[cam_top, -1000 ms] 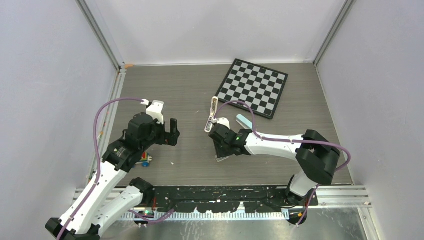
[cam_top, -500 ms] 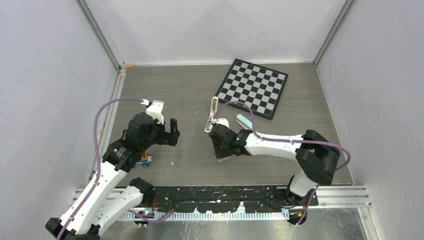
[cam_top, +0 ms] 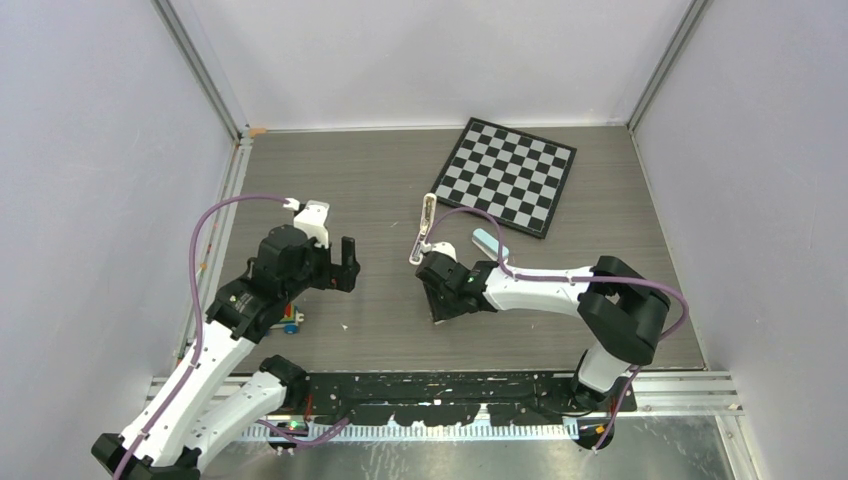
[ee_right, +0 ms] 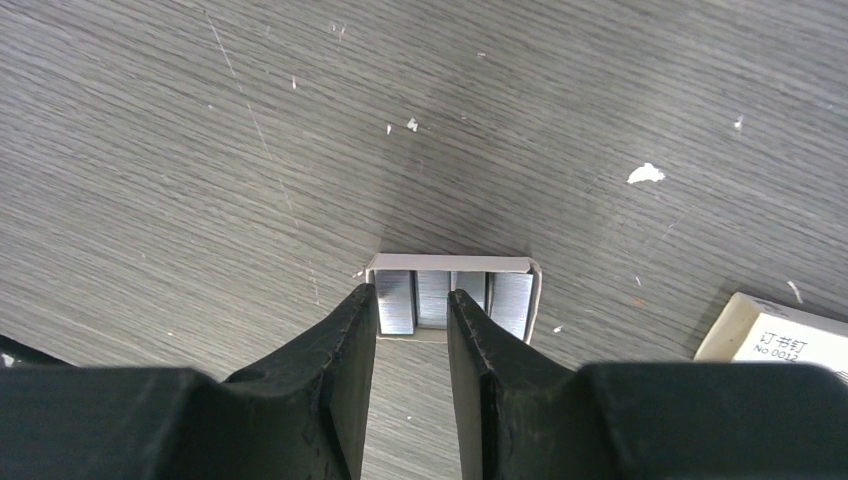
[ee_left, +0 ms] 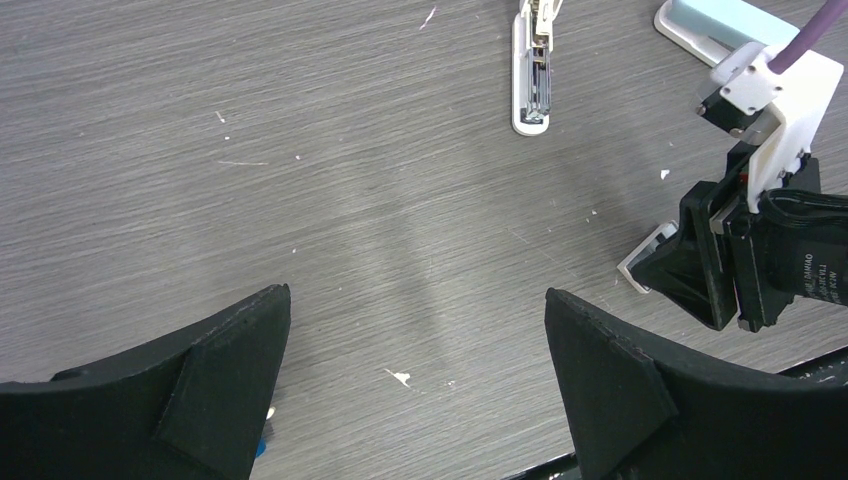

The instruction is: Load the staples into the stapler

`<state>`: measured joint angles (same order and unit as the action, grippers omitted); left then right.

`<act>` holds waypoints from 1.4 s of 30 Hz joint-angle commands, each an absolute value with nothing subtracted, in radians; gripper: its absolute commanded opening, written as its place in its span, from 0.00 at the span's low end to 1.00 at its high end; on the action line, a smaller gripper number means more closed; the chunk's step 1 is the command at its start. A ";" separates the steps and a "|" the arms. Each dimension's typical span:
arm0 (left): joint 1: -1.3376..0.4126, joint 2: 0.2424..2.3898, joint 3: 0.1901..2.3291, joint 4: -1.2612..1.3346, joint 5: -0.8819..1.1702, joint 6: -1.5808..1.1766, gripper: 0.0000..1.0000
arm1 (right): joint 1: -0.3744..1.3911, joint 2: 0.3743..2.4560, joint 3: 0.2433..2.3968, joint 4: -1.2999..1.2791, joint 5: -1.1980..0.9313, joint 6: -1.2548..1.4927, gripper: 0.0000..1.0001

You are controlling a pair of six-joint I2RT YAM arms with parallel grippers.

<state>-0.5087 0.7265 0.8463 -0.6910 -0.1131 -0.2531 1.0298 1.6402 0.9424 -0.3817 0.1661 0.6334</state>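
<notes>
The staples (ee_right: 432, 298) are several silvery blocks side by side in a small open white cardboard tray (ee_right: 452, 264) on the table. My right gripper (ee_right: 412, 300) is low over the tray's near edge. Its narrowly parted fingers straddle the left blocks, with bare table showing in the gap behind the tips. In the top view the right gripper (cam_top: 437, 300) hides the tray. The stapler (cam_top: 425, 228) lies opened just beyond, its white rail exposed (ee_left: 530, 70), with a light-blue part (cam_top: 488, 243) beside it. My left gripper (cam_top: 345, 265) hovers wide open and empty to the left (ee_left: 415, 380).
A printed white box sleeve (ee_right: 775, 335) lies right of the tray. A chessboard (cam_top: 508, 175) sits at the back right. A small colourful toy (cam_top: 291, 320) lies by the left arm. Tiny paper scraps (ee_left: 400, 376) dot the grey table.
My right gripper has shifted slightly left and lower over the staple tray. The left arm has not moved.
</notes>
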 commanded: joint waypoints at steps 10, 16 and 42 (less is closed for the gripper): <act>-0.509 0.732 0.856 -0.675 -0.129 -0.241 1.00 | 1.025 1.615 0.930 -0.368 0.218 0.633 0.31; -0.509 0.732 0.854 -0.676 -0.129 -0.244 1.00 | 1.024 1.612 0.932 -0.386 0.240 0.634 0.29; -0.509 0.737 0.853 -0.674 -0.131 -0.272 1.00 | 1.024 1.615 0.954 -0.404 0.253 0.613 0.22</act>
